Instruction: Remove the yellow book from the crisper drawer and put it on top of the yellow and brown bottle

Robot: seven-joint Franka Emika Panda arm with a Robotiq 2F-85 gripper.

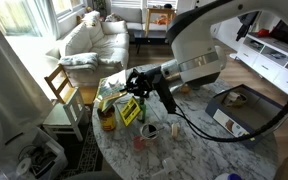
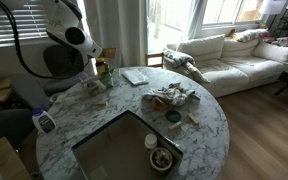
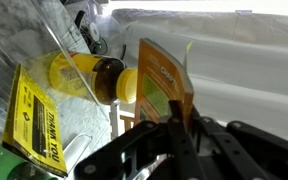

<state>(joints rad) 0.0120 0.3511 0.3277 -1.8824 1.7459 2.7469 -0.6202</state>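
In the wrist view my gripper (image 3: 174, 118) is shut on the lower edge of the book (image 3: 162, 78), a thin orange-brown cover with a greenish panel, held upright. The yellow and brown bottle (image 3: 108, 78) lies just left of the book, its yellow lid almost touching the cover. A clear plastic drawer wall (image 3: 69, 45) rises in front of the bottle. In an exterior view the gripper (image 1: 134, 86) hangs over the table's far edge, just above the bottle (image 1: 107, 119). In the other exterior view the gripper (image 2: 101, 63) is partly hidden by the arm.
A bright yellow upright item with black marks (image 3: 34, 122) stands beside the bottle, also seen from outside (image 1: 131, 111). The round marble table (image 2: 209, 120) holds a crumpled cloth (image 2: 171, 96), small cups, a bowl (image 2: 162, 158) and a spray bottle (image 2: 44, 122). A wooden chair (image 1: 60, 92) stands close by.
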